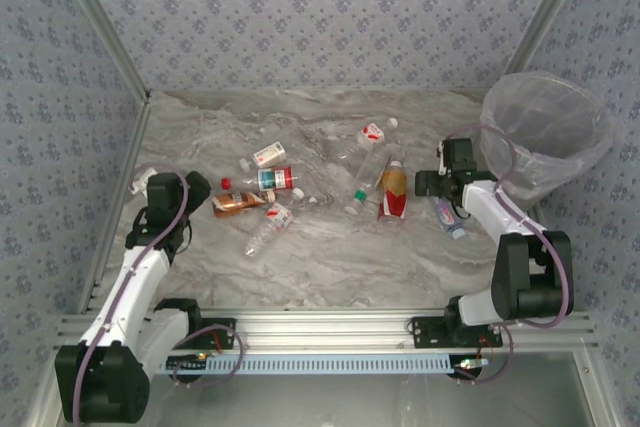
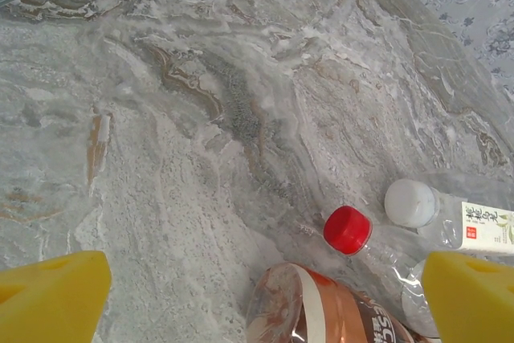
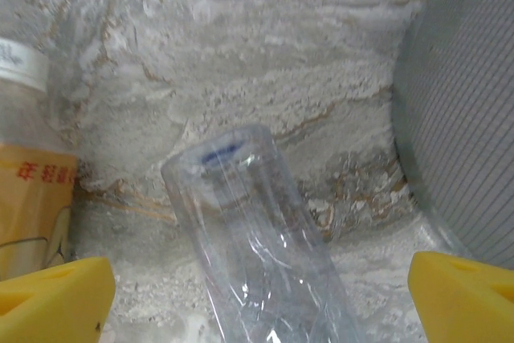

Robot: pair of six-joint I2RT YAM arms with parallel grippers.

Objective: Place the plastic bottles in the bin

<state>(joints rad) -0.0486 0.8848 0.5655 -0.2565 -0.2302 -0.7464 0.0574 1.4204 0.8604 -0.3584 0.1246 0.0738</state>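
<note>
- The bin [image 1: 545, 132] stands upright in the far right corner of the surface [image 1: 330, 267]. The plastic bottles [image 1: 275, 182] lie strewn across the middle, on their sides.
- Over by the right edge, the right claw [image 3: 261, 295] hangs low with its jaws spread wide. One yellow fingertip sits on each side of a clear bottle [image 3: 257, 238] lying flat.
- Neither pad touches that bottle, so the right claw grips nothing.
- The bin's ribbed wall rises close by the clear bottle, on the side toward the right edge. An orange-labelled bottle [image 3: 32, 198] lies on its other side.
- Near the left edge, the left claw [image 2: 261, 299] is wide open too and holds nothing.
- One end of the copper-brown bottle [image 2: 321, 311] lies between its yellow fingertips [image 2: 52, 295], clear of both.
- Just beyond that, a red cap [image 2: 348, 229] and a white cap [image 2: 409, 202] sit side by side, each on a clear bottle.
</note>
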